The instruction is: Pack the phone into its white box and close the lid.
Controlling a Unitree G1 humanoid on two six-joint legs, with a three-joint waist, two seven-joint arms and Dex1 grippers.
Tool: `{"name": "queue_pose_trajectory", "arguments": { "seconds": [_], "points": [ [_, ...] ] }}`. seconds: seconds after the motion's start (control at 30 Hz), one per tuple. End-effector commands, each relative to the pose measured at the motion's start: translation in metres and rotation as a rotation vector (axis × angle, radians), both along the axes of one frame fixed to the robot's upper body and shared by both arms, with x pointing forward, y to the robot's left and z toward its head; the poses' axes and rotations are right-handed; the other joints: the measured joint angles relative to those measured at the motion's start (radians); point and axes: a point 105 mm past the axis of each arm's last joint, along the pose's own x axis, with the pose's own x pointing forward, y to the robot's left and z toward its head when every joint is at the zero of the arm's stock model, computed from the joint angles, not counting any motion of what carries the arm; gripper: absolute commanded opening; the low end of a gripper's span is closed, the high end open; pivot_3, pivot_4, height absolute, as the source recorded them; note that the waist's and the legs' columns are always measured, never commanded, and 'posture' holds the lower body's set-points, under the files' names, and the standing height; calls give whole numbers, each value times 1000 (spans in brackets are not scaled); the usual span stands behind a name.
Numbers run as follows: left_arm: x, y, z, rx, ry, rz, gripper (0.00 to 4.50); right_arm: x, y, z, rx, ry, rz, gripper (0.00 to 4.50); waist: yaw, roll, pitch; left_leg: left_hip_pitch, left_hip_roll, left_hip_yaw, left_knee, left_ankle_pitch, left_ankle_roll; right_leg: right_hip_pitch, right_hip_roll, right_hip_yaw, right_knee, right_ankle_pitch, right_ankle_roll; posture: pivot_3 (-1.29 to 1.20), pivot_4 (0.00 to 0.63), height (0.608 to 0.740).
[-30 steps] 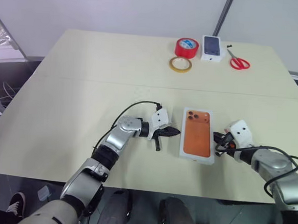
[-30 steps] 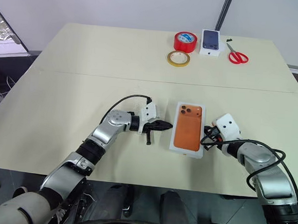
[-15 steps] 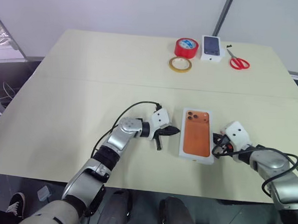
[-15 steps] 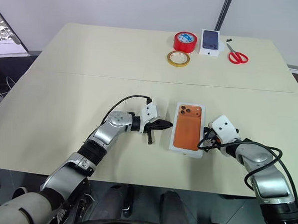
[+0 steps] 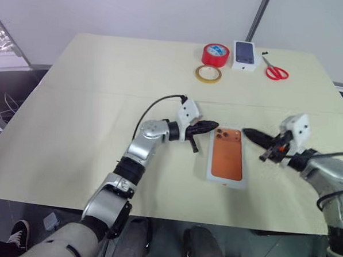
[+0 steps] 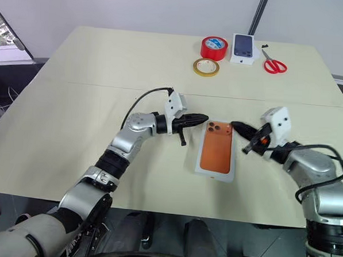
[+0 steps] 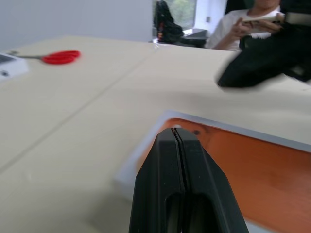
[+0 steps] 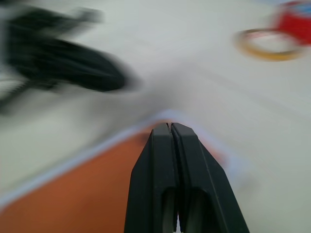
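The lid (image 5: 227,157), white-bordered with an orange phone picture, lies face up on the table's near middle. It covers the white box, and the phone is hidden. My left gripper (image 5: 216,125) is shut and empty, pointing level over the lid's far left corner. My right gripper (image 5: 245,132) is shut and empty too, hovering just past the lid's far right corner and aimed toward the left one. The two tips face each other with a small gap. In the left wrist view the shut fingertips (image 7: 176,133) sit above the lid (image 7: 252,160).
At the table's far side lie a red tape roll (image 5: 215,54), a yellowish tape ring (image 5: 208,74), a small white box with a dark phone picture (image 5: 245,55) and red scissors (image 5: 275,70). A seated person (image 7: 243,24) is beyond the table.
Both grippers have lifted off the table beside the lid and swung toward each other above its far end. Both stayed shut. The lid has not moved.
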Motion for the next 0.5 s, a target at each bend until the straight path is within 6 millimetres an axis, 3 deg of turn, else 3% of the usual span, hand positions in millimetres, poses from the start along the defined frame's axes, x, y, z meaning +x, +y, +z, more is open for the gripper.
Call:
{"name": "queue_pose_trajectory", "arguments": {
  "seconds": [0.03,0.13,0.23,0.3,0.33,0.4,0.5],
  "points": [
    [-1,-11,-10,70,-40,-1,0,-18,-11,-57,-304,154,29,71,2,0,0,0,0,0,0,0,0,0,0,0,0,0,0,0,150,740],
    [-5,-12,-30,136,-16,-17,0,-29,-25,-89,-424,238,5,71,-1,-2,-2,2,-1,1,0,0,0,2,0,0,0,0,0,0,150,740],
    [-7,-7,-47,191,41,-21,0,-32,-21,-92,-428,226,31,71,-1,-6,-4,8,0,-1,0,0,0,8,1,-1,-2,0,0,0,150,740],
    [-9,-4,-47,150,126,-40,0,-26,-13,-81,-352,203,20,71,0,-8,-6,11,0,-1,-1,0,0,12,0,-1,-3,0,0,0,150,740],
    [-7,1,-45,133,139,-27,257,-24,-7,-72,-265,207,20,17,-1,-10,-7,12,0,-1,-1,-1,0,13,-1,-1,-3,0,0,0,150,740],
    [-3,12,-40,109,159,-12,847,-15,3,-50,-127,151,22,589,-4,-11,-7,12,1,-2,-1,-1,0,13,-2,-1,-3,0,0,0,150,740],
    [6,36,-22,109,66,46,2390,-4,5,-22,-1,78,-6,1951,-12,-8,-6,11,2,-1,-3,-1,0,10,-1,0,-2,0,-1,0,150,740]
  ]
}}
